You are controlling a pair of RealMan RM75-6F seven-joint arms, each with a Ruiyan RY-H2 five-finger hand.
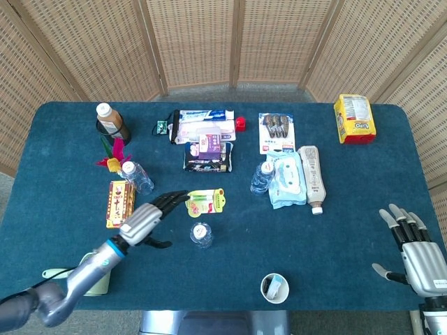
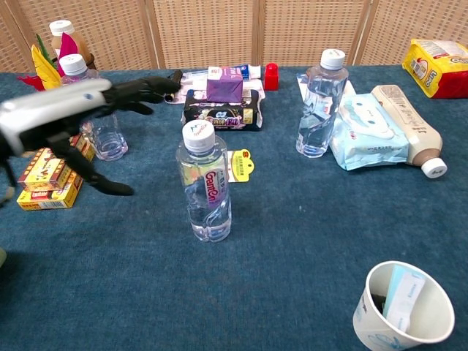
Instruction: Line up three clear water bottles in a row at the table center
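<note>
One clear water bottle [image 1: 201, 234] [image 2: 204, 182] with a white cap stands upright on the blue table, free of any hand. My left hand [image 1: 148, 219] [image 2: 77, 117] hovers to its left, open, fingers stretched toward the table's middle. A second clear bottle [image 1: 136, 176] [image 2: 91, 107] stands at the left, just behind that hand in the chest view. The third clear bottle [image 1: 262, 177] [image 2: 319, 103] stands right of centre against a wipes pack [image 1: 286, 181]. My right hand [image 1: 415, 251] hovers open at the table's right front corner, away from everything.
A paper cup [image 1: 274, 287] [image 2: 406, 305] stands near the front edge. A yellow-green tag pack [image 1: 206, 200] lies just behind the centre bottle, a yellow box [image 1: 120, 204] at the left, a lying brown bottle [image 1: 311, 174] at the right, and snack and toiletry packs [image 1: 204, 144] along the back.
</note>
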